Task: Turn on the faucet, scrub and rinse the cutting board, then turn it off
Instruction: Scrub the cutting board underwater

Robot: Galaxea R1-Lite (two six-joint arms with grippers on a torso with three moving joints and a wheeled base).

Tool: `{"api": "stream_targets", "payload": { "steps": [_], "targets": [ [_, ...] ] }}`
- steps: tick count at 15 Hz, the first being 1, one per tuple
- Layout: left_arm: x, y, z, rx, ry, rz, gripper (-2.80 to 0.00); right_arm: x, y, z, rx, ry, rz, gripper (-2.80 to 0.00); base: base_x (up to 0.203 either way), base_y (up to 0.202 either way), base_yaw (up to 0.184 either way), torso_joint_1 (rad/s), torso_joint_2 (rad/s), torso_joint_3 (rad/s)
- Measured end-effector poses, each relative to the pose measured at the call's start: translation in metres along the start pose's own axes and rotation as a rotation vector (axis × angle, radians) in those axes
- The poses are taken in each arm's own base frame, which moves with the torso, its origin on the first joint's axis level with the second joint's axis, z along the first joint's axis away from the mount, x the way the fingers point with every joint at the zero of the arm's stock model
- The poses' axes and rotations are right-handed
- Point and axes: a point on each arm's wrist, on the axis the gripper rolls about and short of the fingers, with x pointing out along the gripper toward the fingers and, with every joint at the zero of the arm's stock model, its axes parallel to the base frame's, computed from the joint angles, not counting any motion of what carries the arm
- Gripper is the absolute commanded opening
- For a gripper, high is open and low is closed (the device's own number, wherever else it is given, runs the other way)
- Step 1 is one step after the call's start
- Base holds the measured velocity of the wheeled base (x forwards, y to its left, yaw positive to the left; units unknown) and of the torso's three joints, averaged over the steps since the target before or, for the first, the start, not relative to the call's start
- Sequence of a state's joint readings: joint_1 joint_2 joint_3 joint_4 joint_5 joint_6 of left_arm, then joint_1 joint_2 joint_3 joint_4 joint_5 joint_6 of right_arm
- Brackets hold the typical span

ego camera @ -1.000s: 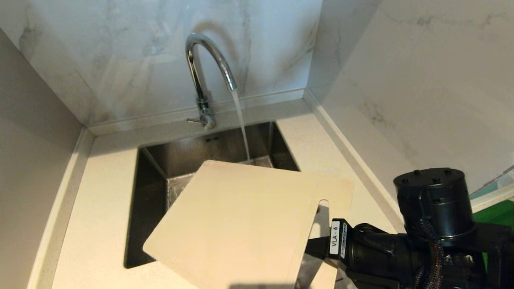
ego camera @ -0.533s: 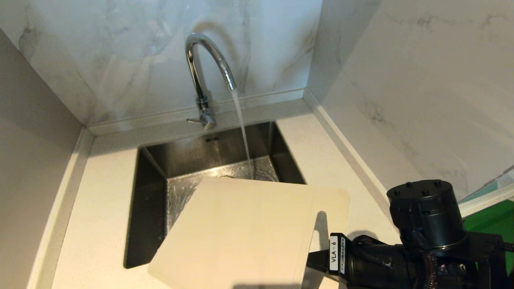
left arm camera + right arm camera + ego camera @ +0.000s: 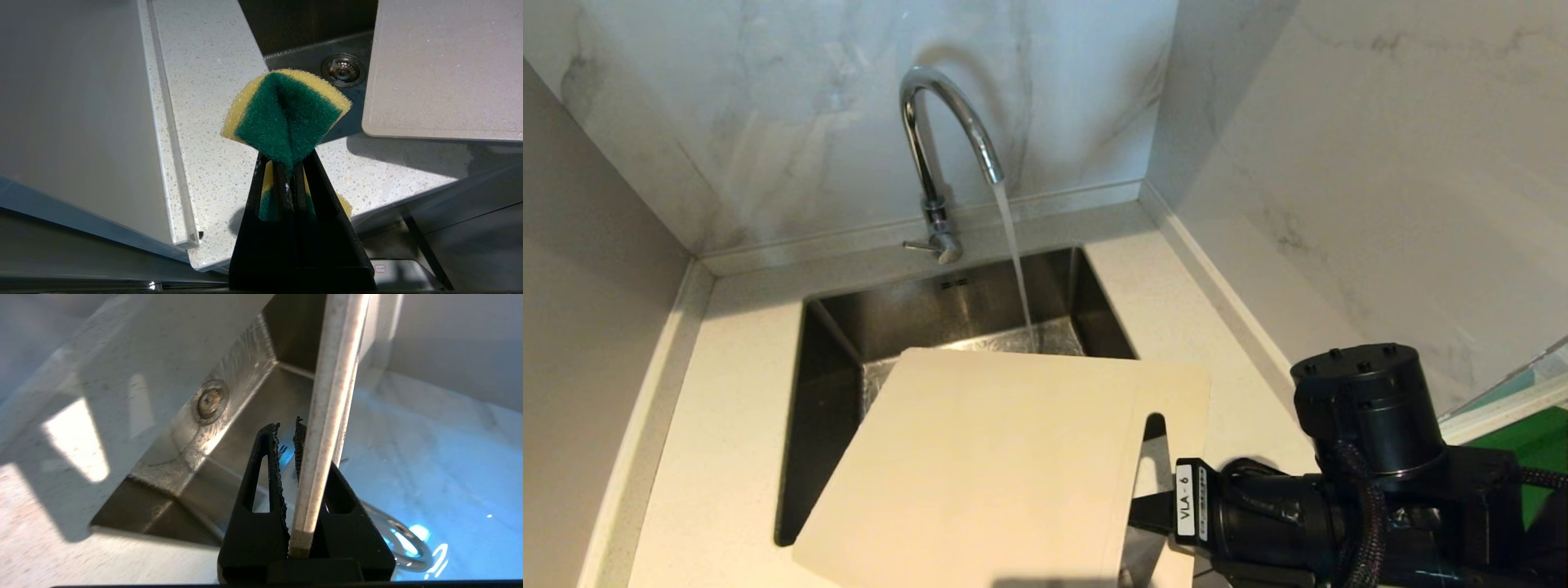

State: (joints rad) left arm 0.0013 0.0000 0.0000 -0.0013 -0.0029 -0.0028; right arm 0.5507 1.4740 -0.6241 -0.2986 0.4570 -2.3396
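The chrome faucet (image 3: 943,139) stands behind the sink, and water (image 3: 1013,253) runs from its spout. My right gripper (image 3: 1147,514) is shut on the handle-slot end of the cream cutting board (image 3: 996,465) and holds it tilted over the sink (image 3: 833,392). The stream falls just past the board's far edge. In the right wrist view the board's edge (image 3: 331,396) runs up between the fingers of the right gripper (image 3: 287,428). My left gripper (image 3: 288,163) is shut on a folded yellow and green sponge (image 3: 286,114) above the counter, beside the board (image 3: 445,65).
Pale speckled countertop (image 3: 727,425) surrounds the steel sink, with marble walls at the back and on the right. The faucet's thin side lever (image 3: 919,244) points left. The sink drain (image 3: 343,69) shows below the board. A green surface (image 3: 1535,437) lies at the far right.
My right arm has shifted left with the board. The board's far edge still sits just short of the water.
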Motion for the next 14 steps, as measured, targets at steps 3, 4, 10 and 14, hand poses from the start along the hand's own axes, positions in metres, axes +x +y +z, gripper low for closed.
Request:
{"api": "stream_targets", "payload": {
  "steps": [3, 4, 10, 14],
  "targets": [
    [0.000, 0.000, 0.000, 0.000, 0.000, 0.000, -2.80, 0.001, -0.009, -0.004, -0.032, -0.024, -0.099, -2.80, 0.000, 0.000, 0.000, 0.000, 0.00, 0.000],
    [0.000, 0.000, 0.000, 0.000, 0.000, 0.001, -2.80, 0.001, -0.009, -0.003, -0.032, -0.039, -0.117, -2.80, 0.000, 0.000, 0.000, 0.000, 0.00, 0.000],
    [0.000, 0.000, 0.000, 0.000, 0.000, 0.000, -2.80, 0.004, -0.008, 0.010, -0.027, -0.123, -0.143, -2.80, 0.000, 0.000, 0.000, 0.000, 0.00, 0.000],
    [0.000, 0.000, 0.000, 0.000, 0.000, 0.000, -2.80, 0.001, 0.000, 0.021, -0.015, -0.151, -0.131, -2.80, 0.000, 0.000, 0.000, 0.000, 0.00, 0.000]
  ]
}}
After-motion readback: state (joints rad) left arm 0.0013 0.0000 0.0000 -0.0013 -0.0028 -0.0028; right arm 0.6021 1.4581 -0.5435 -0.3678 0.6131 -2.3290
